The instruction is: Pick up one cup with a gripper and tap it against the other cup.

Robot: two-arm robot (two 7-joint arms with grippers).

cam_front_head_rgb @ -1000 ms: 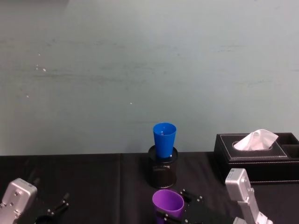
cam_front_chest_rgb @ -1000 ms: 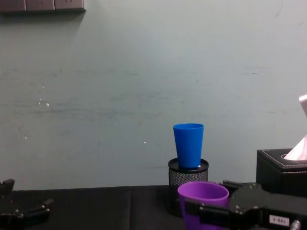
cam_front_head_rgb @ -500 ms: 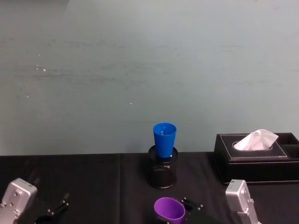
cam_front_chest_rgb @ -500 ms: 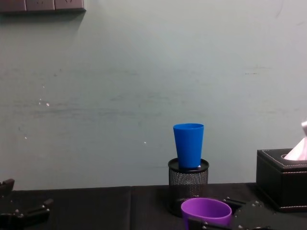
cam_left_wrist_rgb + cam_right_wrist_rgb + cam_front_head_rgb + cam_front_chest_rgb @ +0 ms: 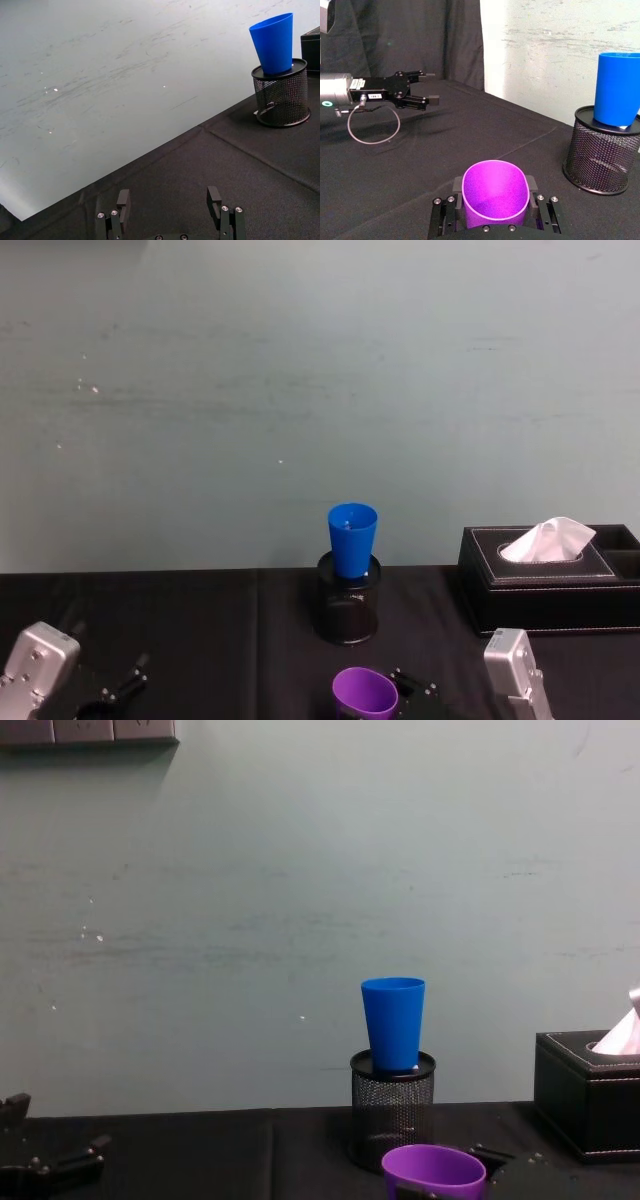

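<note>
purple cup (image 5: 494, 194) | smooth, tapered, upright | right gripper (image 5: 495, 210) clamped around it

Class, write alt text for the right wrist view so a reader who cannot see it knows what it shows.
The right gripper clasps a purple cup low over a black tablecloth. Beyond it a blue cup sits upright in a black mesh pen holder near a pale wall. Farther off, the left gripper hangs open, holding nothing.

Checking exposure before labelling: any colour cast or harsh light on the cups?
Right wrist view: purple cup glows magenta inside, held in the right tool; the wall looks bright white. Head view: blue cup evenly lit, wall greenish. Left wrist view: wall pale, the left tool dim.
</note>
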